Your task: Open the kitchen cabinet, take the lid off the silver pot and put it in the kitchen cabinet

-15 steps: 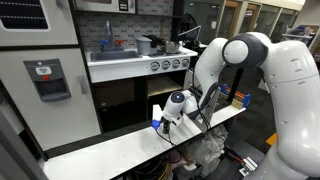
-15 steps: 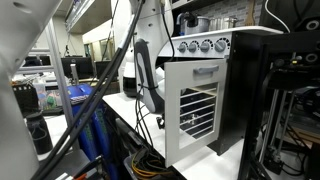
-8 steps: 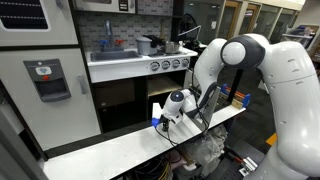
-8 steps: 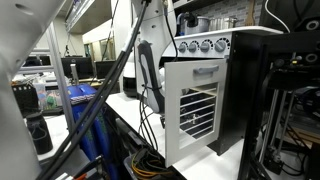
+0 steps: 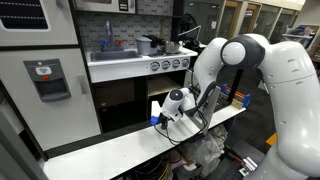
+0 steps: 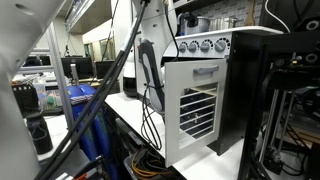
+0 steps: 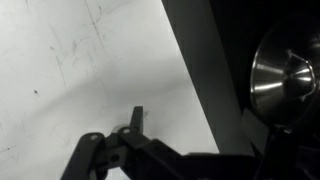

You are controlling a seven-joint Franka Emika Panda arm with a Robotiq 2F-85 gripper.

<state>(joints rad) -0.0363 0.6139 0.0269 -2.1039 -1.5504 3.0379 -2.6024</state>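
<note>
One white slatted cabinet door (image 6: pixel 195 110) stood open; hand (image 5: pixel 162 118) hung beside it, spread apart, empty. Risk: rising toward small silver pot (image 6: pixel 195 22), arm (image 5: pixel 240 55) could clip door.

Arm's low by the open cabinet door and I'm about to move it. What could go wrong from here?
1. The slatted cabinet door stands swung out; lifting the arm could knock it.
2. Cables hang right beside that door and may snag.
3. The open pincer sits near the white surface; dipping could scrape it.
</note>
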